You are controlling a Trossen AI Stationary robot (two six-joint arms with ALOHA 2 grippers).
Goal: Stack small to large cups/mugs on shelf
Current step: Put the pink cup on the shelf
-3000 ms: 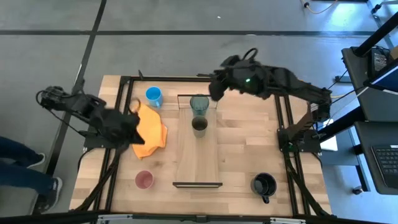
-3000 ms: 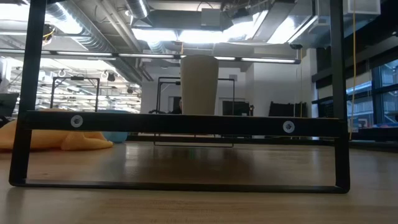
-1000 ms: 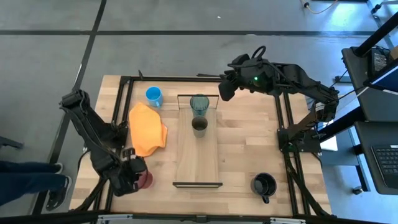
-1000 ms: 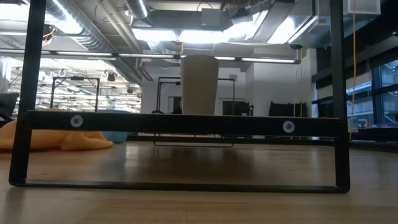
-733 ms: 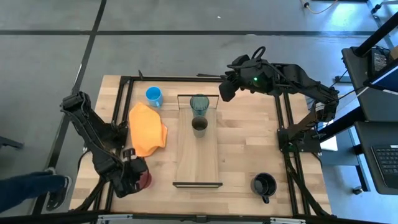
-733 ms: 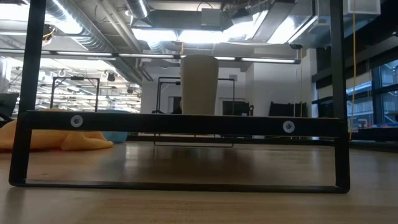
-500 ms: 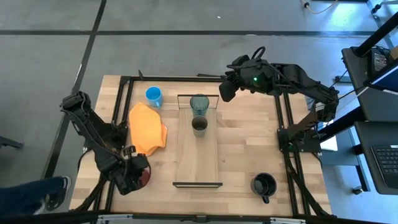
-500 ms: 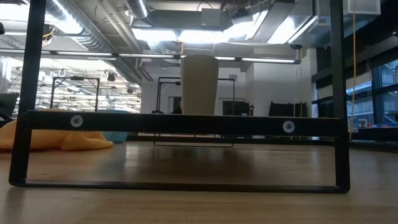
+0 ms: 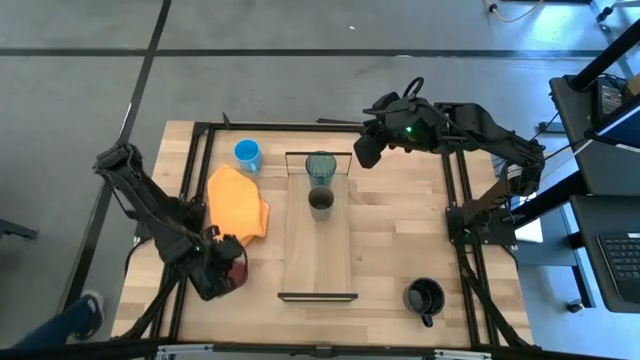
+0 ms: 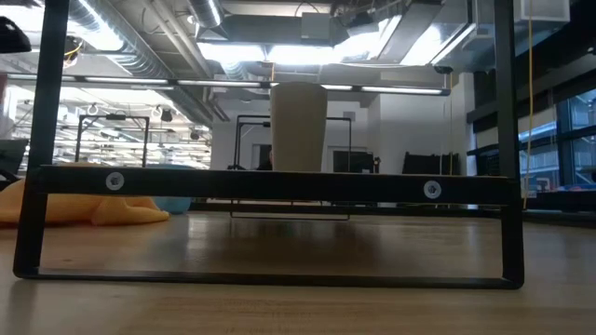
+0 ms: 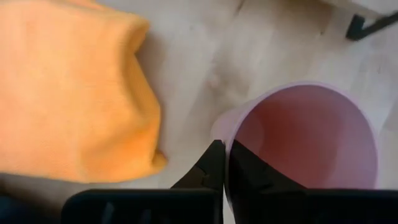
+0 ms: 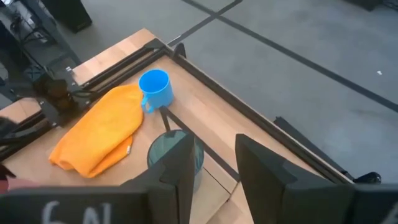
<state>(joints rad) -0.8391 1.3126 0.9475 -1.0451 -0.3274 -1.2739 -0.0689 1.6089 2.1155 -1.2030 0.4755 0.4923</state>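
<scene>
Left gripper [image 11: 224,163] pinches the round pink cup's [image 11: 311,134] thin rim (smooth, translucent plastic).

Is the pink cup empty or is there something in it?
Empty. The left wrist view looks into the pink cup and shows only its bare inside; the left gripper pinches its rim.

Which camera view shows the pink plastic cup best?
The left wrist view: the pink plastic cup is large on the right, its rim pinched by the left gripper. In the high view the gripper mostly hides it. The low and right wrist views miss it.
</scene>
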